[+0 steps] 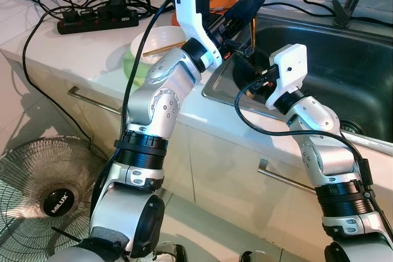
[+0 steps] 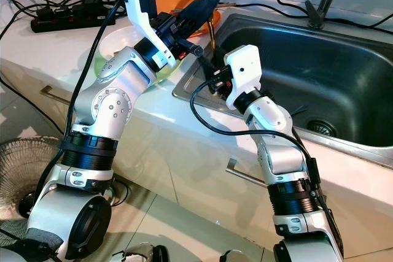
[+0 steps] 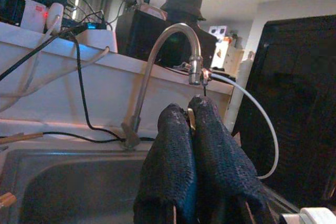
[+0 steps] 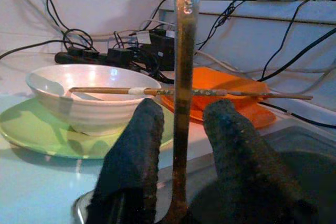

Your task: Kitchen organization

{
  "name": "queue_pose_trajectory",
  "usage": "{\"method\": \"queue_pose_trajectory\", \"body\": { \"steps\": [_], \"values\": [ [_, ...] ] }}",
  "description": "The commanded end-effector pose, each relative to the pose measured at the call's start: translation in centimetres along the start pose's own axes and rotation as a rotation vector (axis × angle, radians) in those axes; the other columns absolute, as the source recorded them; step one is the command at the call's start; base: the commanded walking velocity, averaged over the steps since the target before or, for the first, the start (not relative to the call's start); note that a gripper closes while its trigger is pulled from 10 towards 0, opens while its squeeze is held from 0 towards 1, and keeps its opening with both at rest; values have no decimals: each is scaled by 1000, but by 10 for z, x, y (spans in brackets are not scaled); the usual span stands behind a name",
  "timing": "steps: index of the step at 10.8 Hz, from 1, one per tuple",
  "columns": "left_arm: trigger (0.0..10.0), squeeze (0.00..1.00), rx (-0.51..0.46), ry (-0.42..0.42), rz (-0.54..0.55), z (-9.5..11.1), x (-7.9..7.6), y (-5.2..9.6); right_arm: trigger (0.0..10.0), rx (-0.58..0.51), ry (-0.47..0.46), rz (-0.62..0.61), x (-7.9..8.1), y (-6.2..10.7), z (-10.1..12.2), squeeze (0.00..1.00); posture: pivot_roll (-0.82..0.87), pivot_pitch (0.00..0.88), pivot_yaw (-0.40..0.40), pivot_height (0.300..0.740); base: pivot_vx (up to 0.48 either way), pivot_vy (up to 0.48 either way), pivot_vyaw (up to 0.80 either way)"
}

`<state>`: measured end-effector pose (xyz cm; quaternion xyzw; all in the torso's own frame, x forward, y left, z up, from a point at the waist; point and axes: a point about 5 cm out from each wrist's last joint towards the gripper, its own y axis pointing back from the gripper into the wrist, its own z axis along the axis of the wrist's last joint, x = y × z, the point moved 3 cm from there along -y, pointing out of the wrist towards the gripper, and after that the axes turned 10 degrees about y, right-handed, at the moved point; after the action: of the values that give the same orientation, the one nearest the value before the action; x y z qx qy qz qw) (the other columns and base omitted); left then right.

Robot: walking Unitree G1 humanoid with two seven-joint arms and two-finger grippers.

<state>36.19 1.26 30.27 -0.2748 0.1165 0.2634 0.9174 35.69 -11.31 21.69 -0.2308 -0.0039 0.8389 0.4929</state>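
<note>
While a thin brass-coloured metal utensil handle is pinched upright over the steel sink by the left gripper, the released right gripper straddles it, so a handover appears underway, needing closure next.

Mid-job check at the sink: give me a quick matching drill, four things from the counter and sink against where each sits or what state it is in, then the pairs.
Things:
1. white bowl
2. chopsticks
3. left gripper
4. power strip

Places or states:
A. on the counter, with plugs and cables in it
B. shut on a thin brownish stick, over the sink's near corner
C. resting on the green plate
D. laid across the bowl's rim, reaching over the orange plate

Pairs: 1-C, 2-D, 3-B, 4-A
</note>
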Motion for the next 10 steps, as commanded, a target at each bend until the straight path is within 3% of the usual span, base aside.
{"method": "queue_pose_trajectory", "body": {
  "steps": [1,10],
  "values": [
    [10000,0,-15,-16,-2,7,-1,1,0,-4,0,-22,-7,0,1,0,-10,61,94,740,0,0,0],
    [10000,0,-26,-35,16,11,1,1,0,1,1,-33,-9,-1,-1,0,-5,60,92,740,0,0,0]
  ]
}}
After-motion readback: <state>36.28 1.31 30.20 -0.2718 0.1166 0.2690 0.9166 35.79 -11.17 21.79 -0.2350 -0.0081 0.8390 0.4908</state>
